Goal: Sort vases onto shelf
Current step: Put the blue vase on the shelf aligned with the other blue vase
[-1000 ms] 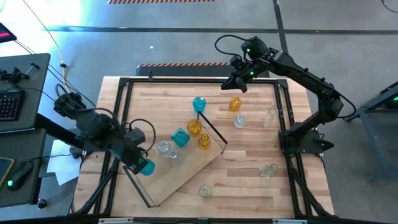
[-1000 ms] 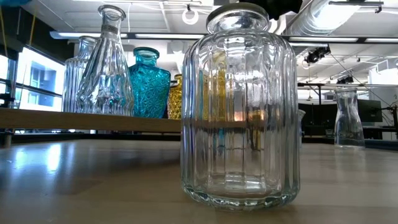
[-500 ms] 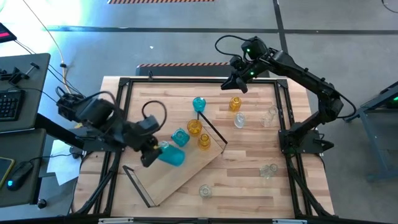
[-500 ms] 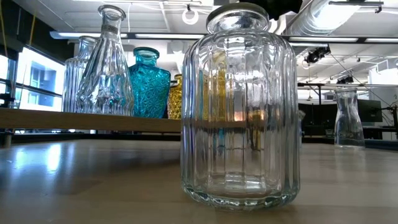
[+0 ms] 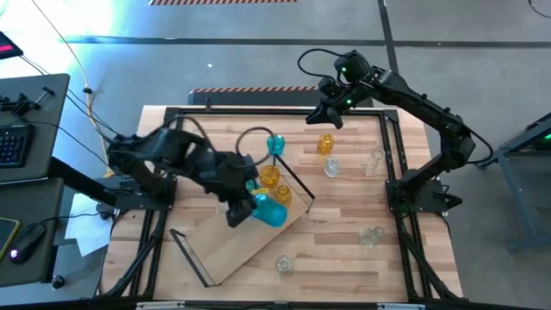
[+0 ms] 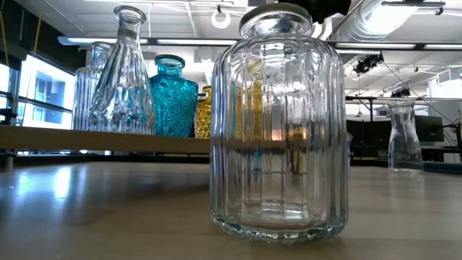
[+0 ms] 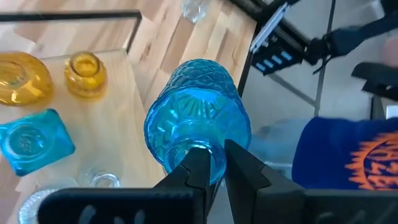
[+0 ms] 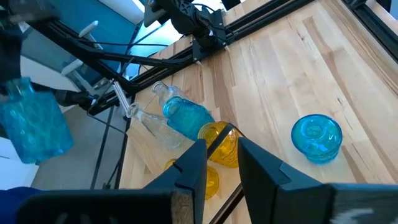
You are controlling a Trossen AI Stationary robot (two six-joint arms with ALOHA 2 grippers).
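Note:
My left gripper (image 5: 256, 207) is shut on a teal vase (image 5: 272, 212) and carries it above the light-wood shelf (image 5: 245, 248), which lies slantwise on the tabletop. A square teal vase (image 5: 250, 189) and two amber vases (image 5: 269, 176) (image 5: 282, 196) stand on the board. On the bare table stand another teal vase (image 5: 275, 144), an amber one (image 5: 325, 142) and several clear ones (image 5: 331, 166). My right gripper (image 5: 324, 117) is open and hovers near the far edge, above and just beyond that amber vase. In the low view a clear ribbed vase (image 6: 278, 123) fills the front. My left gripper pinches the teal vase at its narrow neck end (image 7: 210, 157) between the two fingers (image 7: 244, 167). The vase is lifted clear of the shelf. It is tipped over, with its wide body (image 7: 199, 115) pointing away from the gripper toward the table's right.
A black frame (image 5: 392, 155) runs round the tabletop, and thin black wire frames (image 5: 294, 179) stand at the shelf's ends. Clear vases (image 5: 372, 234) (image 5: 284, 264) stand near the right and near edges. A person's blue garment (image 7: 348, 162) shows beyond the table.
My left arm has swung from the shelf's near-left end toward the table's right, along the board. It has carried the teal vase to a spot beside the amber vases. The vase has stayed in the shut fingers, lifted and tipped.

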